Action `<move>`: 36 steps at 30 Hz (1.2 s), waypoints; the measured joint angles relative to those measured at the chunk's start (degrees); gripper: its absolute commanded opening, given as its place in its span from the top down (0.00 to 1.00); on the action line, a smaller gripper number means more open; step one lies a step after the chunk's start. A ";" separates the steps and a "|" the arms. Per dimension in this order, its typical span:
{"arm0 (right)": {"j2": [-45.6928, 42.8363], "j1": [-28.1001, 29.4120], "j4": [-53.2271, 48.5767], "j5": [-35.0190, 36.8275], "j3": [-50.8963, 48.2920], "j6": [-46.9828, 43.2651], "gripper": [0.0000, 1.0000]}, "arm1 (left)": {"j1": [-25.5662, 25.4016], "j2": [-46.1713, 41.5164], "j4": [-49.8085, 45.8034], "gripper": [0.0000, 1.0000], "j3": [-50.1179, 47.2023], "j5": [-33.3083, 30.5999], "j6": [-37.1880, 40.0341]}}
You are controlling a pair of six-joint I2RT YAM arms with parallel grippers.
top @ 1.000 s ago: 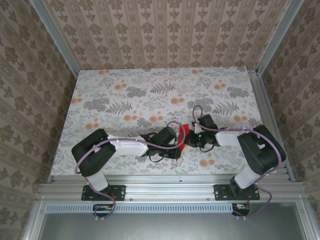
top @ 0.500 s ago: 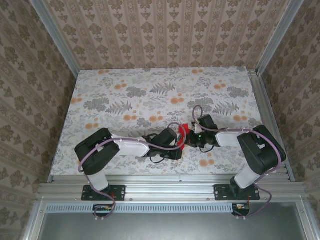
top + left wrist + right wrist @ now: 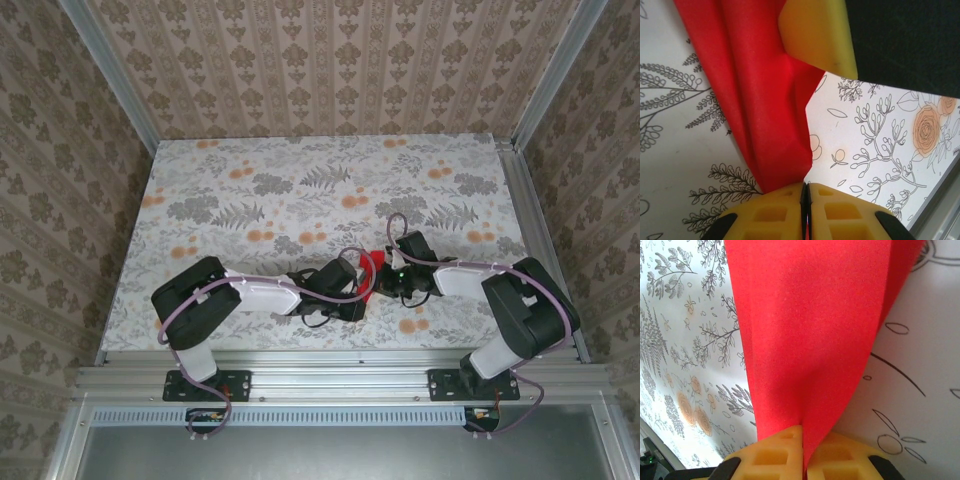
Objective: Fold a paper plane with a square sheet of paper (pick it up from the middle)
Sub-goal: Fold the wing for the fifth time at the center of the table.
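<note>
The step in hand looks like a mid-fold: the paper (image 3: 368, 264) is no flat square now but a long creased strip with layers doubled over, not a finished dart. It sits near the front middle of the surface (image 3: 300, 180), held between the two arms where they meet. I cannot tell whether its underside touches the surface.

The left jaws are pinched shut on the lower end of the paper, which runs up and away from them in the left wrist view. The right jaws are likewise closed on the paper, gripping it at a crease from which it fans wider. A yellow pad (image 3: 815, 35) at the top of the left wrist view lies against the paper's far part; I judge it belongs to the right jaws.

The next move calls for one grip to stay firm as an anchor while the other lets go and retakes a loose layer to fold it. Pulling the grips apart would likely tear so thin a sheet.

Count: one paper; two arms, left arm (image 3: 250, 292) and right arm (image 3: 470, 275); two sets of jaws, both holding.
</note>
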 measured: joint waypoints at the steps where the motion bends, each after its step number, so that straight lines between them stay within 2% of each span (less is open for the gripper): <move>1: -0.20 0.07 -0.26 0.13 0.00 -0.02 0.87 | -0.11 -0.07 -0.39 0.88 0.11 -0.26 0.44; 14: -0.96 1.14 -1.14 -0.09 0.04 0.02 0.78 | -0.13 -1.44 -4.70 0.89 0.44 -1.42 4.48; 19: -0.96 1.14 -0.90 -0.87 0.42 0.04 0.78 | -0.13 -1.88 -5.68 0.89 0.37 -1.62 5.77; 36: 3.52 2.01 0.11 -1.90 4.46 -0.63 0.94 | 0.04 -3.74 -10.47 0.85 0.35 -1.62 11.89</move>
